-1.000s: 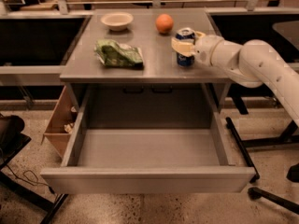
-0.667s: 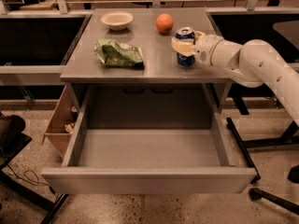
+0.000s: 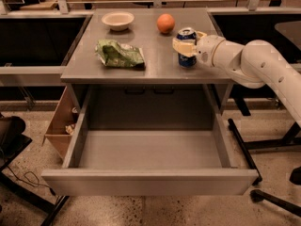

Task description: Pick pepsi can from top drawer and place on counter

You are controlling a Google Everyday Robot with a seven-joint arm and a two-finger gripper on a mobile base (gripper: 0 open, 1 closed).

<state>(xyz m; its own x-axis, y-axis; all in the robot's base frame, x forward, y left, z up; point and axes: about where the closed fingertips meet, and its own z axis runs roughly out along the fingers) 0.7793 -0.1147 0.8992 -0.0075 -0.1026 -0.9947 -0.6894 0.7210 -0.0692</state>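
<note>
Four things sit on the counter (image 3: 155, 60) from where I am watching: a pale bowl (image 3: 117, 20) near the back left corner, an orange (image 3: 165, 23) by the back edge, a crumpled green bag (image 3: 120, 54) toward the left front, and the pepsi can (image 3: 187, 59) close to the right edge. The can stands upright on the grey top. My gripper (image 3: 187, 44) reaches in over the right edge, and its cream fingers (image 3: 181, 46) are opening around the can's body, with the white arm (image 3: 254, 62) trailing off to the right.

Below the front edge, the top drawer (image 3: 150, 181) is pulled fully out, and I see only its bare grey floor inside. A brown wooden box (image 3: 59, 126) hangs open under the left edge. Around the cabinet I see speckled flooring (image 3: 164, 211), dark recesses either side, and black chair legs (image 3: 268, 197) at the right.
</note>
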